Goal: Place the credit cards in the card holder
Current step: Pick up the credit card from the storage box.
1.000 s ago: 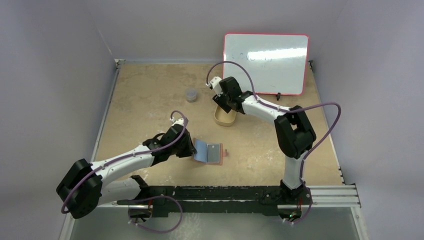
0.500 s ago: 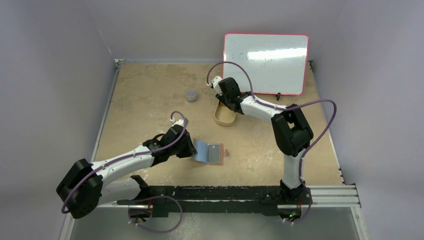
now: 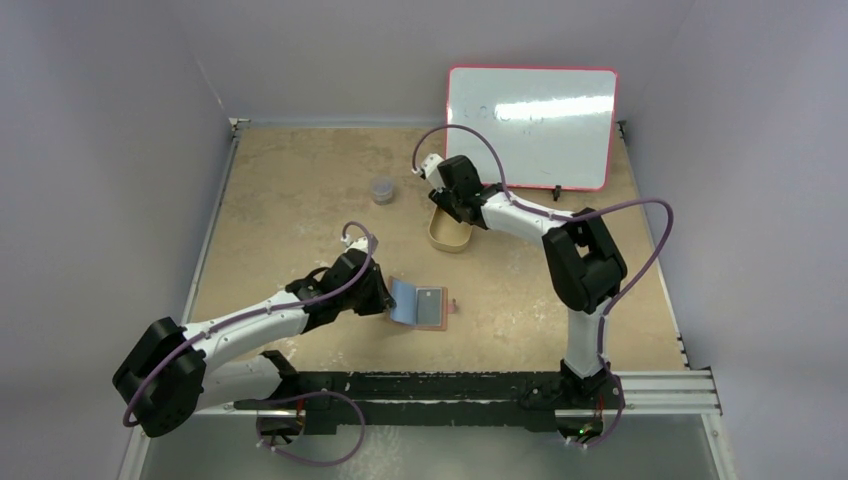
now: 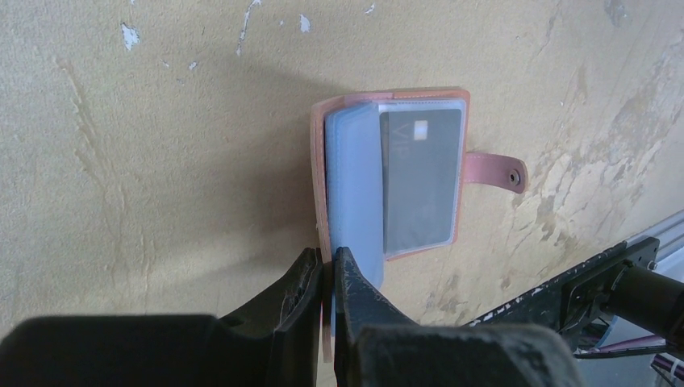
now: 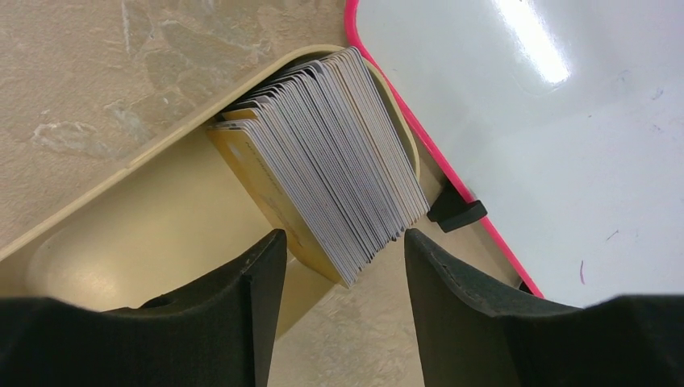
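Note:
The card holder lies open on the table, pinkish-brown with a snap strap on its right; it also shows in the top view. A dark credit card sits in its clear sleeve, and light blue sleeves stand up at the left. My left gripper is shut on the holder's left cover edge; in the top view it is just left of the holder. A stack of credit cards stands on edge in a tan tin. My right gripper is open just above the stack.
The tan oval tin sits at mid-table under the right gripper. A red-framed whiteboard leans at the back right, close behind the tin. A small grey jar stands to the tin's left.
The right gripper has shifted slightly over the tin and its arm has swung a little to the left. The left arm and the card holder have not moved.

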Controlling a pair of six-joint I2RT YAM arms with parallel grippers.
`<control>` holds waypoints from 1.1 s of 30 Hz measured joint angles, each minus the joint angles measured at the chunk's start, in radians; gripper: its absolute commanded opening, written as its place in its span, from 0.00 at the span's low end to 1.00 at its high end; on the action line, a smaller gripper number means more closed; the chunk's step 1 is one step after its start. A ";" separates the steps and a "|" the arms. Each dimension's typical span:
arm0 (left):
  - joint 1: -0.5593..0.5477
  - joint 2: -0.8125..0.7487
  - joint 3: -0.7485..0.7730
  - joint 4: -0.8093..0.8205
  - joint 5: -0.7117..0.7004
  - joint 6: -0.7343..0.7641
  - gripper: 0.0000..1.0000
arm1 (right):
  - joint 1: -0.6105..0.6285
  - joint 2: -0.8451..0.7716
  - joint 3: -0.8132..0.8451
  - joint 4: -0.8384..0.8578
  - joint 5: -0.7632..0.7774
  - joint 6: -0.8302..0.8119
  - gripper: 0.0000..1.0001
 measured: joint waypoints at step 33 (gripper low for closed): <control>0.000 0.002 0.000 0.004 0.003 0.003 0.06 | 0.000 -0.015 -0.004 -0.005 -0.019 0.003 0.00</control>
